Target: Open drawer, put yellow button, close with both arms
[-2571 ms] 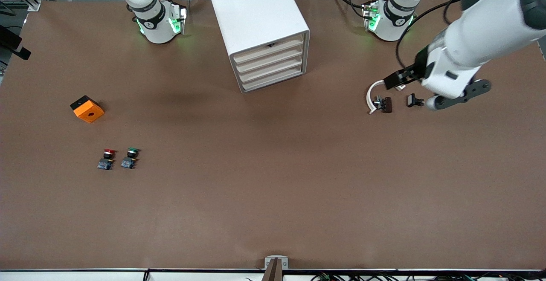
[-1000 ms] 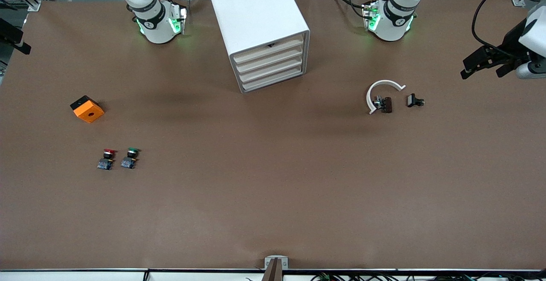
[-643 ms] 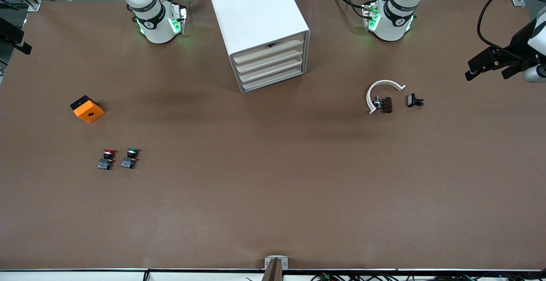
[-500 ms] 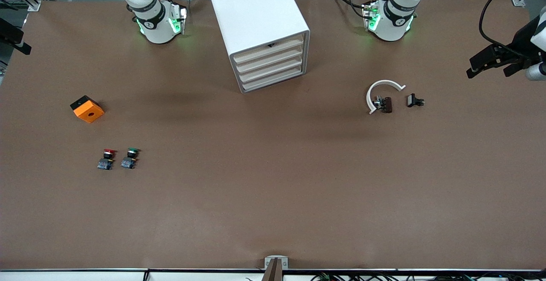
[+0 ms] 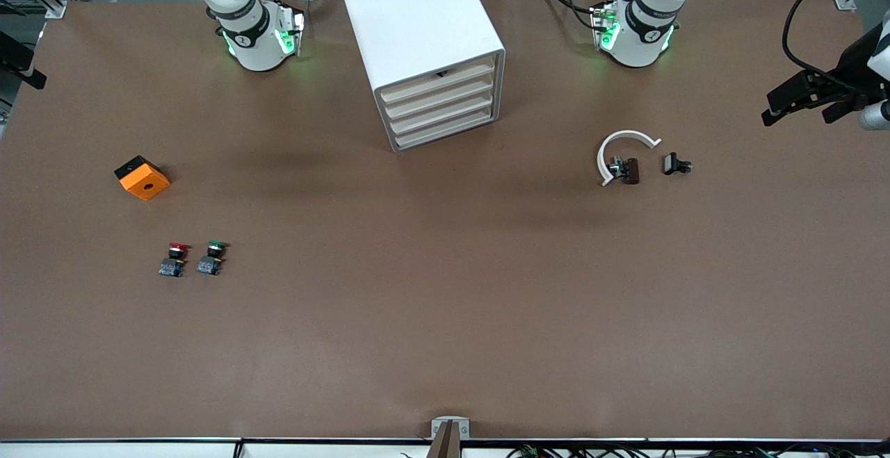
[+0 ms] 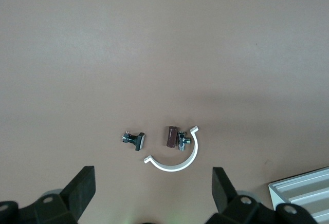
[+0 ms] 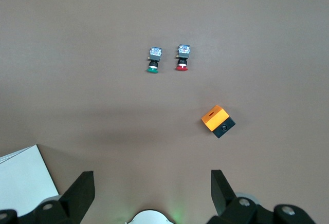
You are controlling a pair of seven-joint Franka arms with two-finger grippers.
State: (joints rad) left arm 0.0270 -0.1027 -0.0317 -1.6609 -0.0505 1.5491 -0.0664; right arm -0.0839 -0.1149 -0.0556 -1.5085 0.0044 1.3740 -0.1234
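The desk (image 5: pixel 445 347) carries everything. The left jaws hang spread and empty over the left arm's end, and the right jaws hang spread and empty over the right arm's end.

The cabinet (image 5: pixel 410 20) stands askew between the two, well apart from both. Its top drawer (image 5: pixel 438 84) looks fully shut, like the three below it. A pull by one arm alone could drag or turn the whole box, since nothing visible braces it.

The orange block (image 7: pixel 218 120) lies on the desk below the right jaws. The white half ring (image 6: pixel 175 163) lies below the left jaws, touching a brown part (image 6: pixel 170 136), with a black clip (image 6: pixel 135 140) just beside them.

The red button (image 7: pixel 182 58) and green button (image 7: pixel 153 60) lie side by side, farther from the right jaws than the block. Whether the yellow button is the orange block or sits in the shut cabinet, I cannot tell. The main risk is that the red or green button is taken for it.
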